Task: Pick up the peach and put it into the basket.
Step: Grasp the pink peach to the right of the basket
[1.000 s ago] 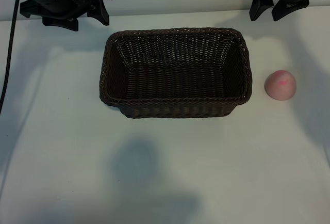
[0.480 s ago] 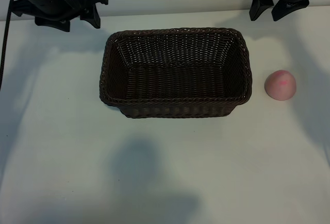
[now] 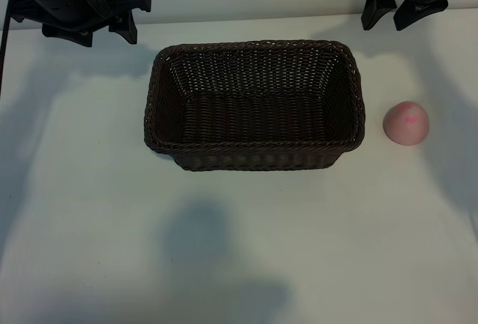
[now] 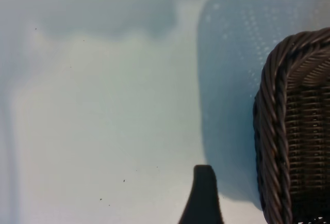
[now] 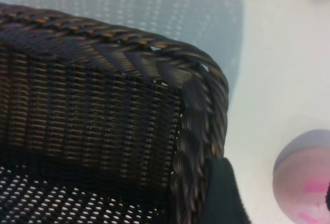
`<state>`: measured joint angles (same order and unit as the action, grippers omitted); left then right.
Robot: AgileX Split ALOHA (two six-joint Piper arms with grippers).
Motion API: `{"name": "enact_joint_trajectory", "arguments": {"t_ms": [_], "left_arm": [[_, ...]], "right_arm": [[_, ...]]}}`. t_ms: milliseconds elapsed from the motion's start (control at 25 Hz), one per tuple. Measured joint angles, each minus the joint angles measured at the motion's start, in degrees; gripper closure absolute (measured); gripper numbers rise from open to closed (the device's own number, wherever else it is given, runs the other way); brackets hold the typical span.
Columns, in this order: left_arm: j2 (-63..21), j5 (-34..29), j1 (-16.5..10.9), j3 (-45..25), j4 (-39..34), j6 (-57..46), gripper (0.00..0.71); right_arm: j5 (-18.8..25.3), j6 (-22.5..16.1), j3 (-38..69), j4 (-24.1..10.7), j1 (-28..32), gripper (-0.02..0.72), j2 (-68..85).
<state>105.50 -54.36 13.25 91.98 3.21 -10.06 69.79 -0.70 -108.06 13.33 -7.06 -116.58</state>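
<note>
The peach (image 3: 407, 123), pale pink with a brighter pink blotch, sits on the white table just right of the basket (image 3: 254, 104), a dark brown wicker one with nothing in it. My right gripper (image 3: 388, 21) hovers at the back right, behind the peach and the basket's far right corner, open and holding nothing. The right wrist view has the basket's braided rim (image 5: 198, 87), the peach (image 5: 304, 182) and one dark finger (image 5: 221, 195). My left gripper (image 3: 101, 36) is at the back left, open and holding nothing. Its wrist view shows a finger (image 4: 203, 198) beside the basket corner (image 4: 289, 131).
A black cable (image 3: 6, 48) runs down the table's far left edge. The white table top (image 3: 239, 249) lies bare in front of the basket. Shadows of the arms fall on it.
My left gripper has drawn back toward the far left corner, away from the basket. The right gripper, the peach and the basket have not moved.
</note>
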Motion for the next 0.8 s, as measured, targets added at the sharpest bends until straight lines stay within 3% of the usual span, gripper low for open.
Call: {"name": "enact_joint_trajectory", "arguments": {"t_ms": [360, 560, 800], "left_arm": [[0.0, -0.6, 0.0, 0.0, -0.1, -0.2, 0.112], [0.0, -0.8, 0.0, 0.0, -0.1, -0.2, 0.112], [0.0, -0.8, 0.0, 0.0, -0.1, -0.2, 0.112]], "right_arm": [[-0.2, -0.9, 4.6, -6.9, 0.1, 0.22, -1.1], [0.0, -2.0, 10.2, -11.3, 0.1, 0.174, -1.2], [-0.4, -2.8, 15.1, -12.6, 0.1, 0.155, -1.2]]}}
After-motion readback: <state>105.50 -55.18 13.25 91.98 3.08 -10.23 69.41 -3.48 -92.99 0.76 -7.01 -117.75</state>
